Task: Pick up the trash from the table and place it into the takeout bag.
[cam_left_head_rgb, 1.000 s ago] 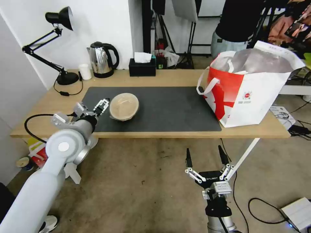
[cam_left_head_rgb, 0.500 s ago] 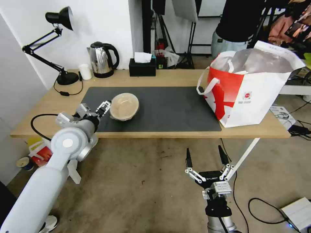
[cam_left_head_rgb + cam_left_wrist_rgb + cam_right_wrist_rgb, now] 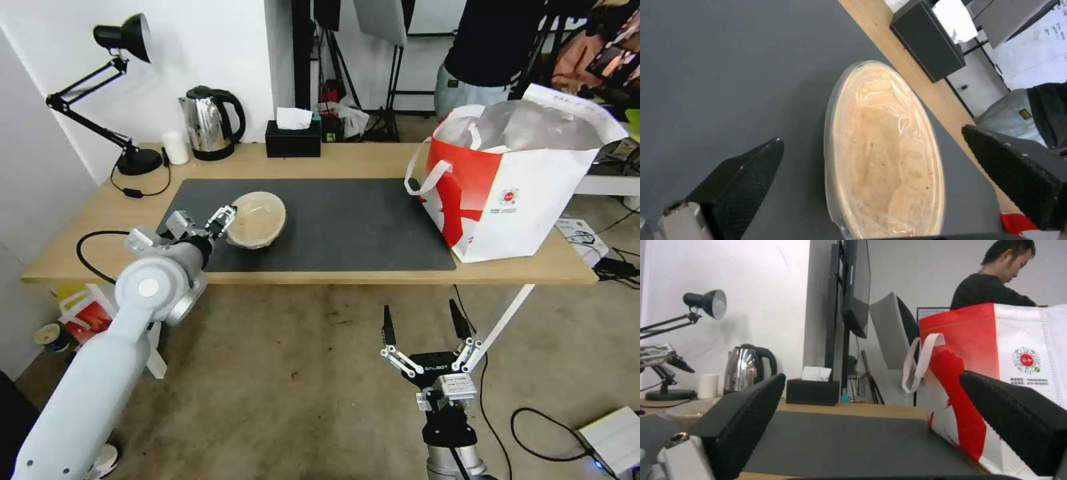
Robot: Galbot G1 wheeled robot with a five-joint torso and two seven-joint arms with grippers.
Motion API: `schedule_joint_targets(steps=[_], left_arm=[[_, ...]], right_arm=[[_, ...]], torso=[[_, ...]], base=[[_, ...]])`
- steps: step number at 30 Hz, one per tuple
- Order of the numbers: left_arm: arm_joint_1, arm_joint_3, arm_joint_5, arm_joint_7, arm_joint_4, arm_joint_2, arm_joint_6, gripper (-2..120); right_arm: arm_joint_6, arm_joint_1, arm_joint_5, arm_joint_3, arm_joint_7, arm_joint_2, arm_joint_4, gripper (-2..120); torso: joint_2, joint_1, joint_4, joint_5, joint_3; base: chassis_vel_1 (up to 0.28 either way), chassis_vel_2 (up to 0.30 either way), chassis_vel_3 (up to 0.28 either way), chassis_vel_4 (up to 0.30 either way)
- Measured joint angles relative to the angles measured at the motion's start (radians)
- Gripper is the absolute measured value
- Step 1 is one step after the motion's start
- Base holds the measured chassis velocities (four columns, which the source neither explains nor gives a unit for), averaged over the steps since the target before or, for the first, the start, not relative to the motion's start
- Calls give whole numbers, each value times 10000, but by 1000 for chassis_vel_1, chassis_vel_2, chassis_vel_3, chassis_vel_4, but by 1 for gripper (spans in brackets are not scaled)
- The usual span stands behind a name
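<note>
The left hand [image 3: 215, 223] is spreading wide around the shallow tan bowl [image 3: 255, 219], film-covered, on the mat's [image 3: 347, 227] left half; the right hand [image 3: 421, 327] is hanging open below the bench [image 3: 100, 213].

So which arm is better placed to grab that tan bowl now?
Left. The left gripper is open at the tan bowl rim on the mat; the right gripper hangs open below the table edge.

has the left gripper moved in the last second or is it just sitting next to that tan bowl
Yes. The left gripper has crept rightward along the dark grey mat, closing on the near-left rim of the shallow tan bowl, which stayed put. Its fingers are open.
</note>
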Motion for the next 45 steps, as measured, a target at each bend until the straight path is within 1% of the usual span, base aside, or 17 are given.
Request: schedule_joint_targets(steps=[17,45], left_arm=[[-549,596,-15,13,529,-379,73,100],[-902,1023,189,42,1199,-783,90,100]], right_arm=[[0,0,0,0,0,0,0,100],[0,0,0,0,0,0,0,100]], torso=[[0,0,-1,-1,0],[0,0,0,-1,-1]], base=[[0,0,0,0],[0,0,0,0]])
